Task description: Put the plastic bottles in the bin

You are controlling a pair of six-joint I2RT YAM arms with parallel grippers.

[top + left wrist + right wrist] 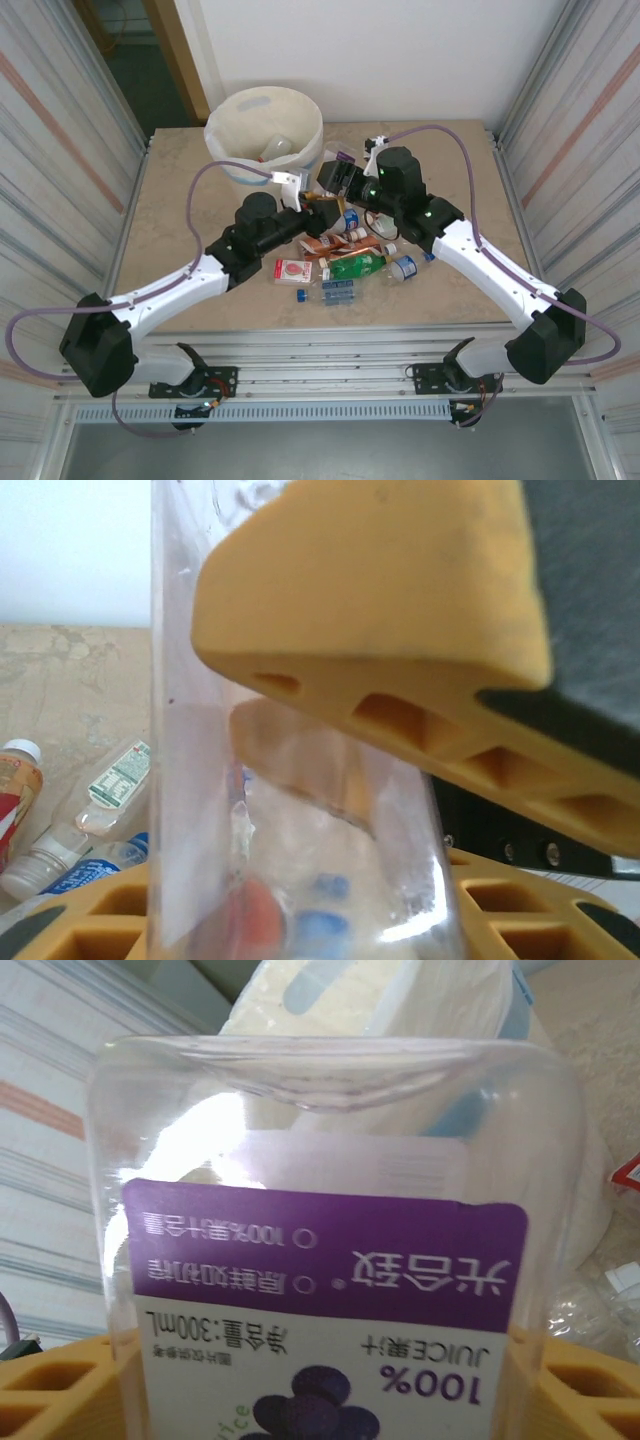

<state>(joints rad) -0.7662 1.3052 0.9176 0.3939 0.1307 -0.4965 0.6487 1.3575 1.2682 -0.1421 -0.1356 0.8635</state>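
Note:
The cream-white bin [225,112] stands at the back of the table with a pale bottle [277,147] inside. My left gripper [293,192] is by the bin's near rim. In the left wrist view it [300,820] is shut on a clear bottle [190,730], with yellow fingers [370,610] pressed on it from left and right. My right gripper [342,178] holds a clear purple-label juice bottle [338,158] just right of the bin. In the right wrist view that bottle [320,1260] fills the gap of the gripper [320,1390], and the bin [330,1000] rises behind it.
Several more bottles lie in a pile mid-table, among them a green one [358,266], a red-label one [295,270] and a blue-label one [338,290]. A few lie on the stone top [110,780]. Corrugated walls flank both sides of the table.

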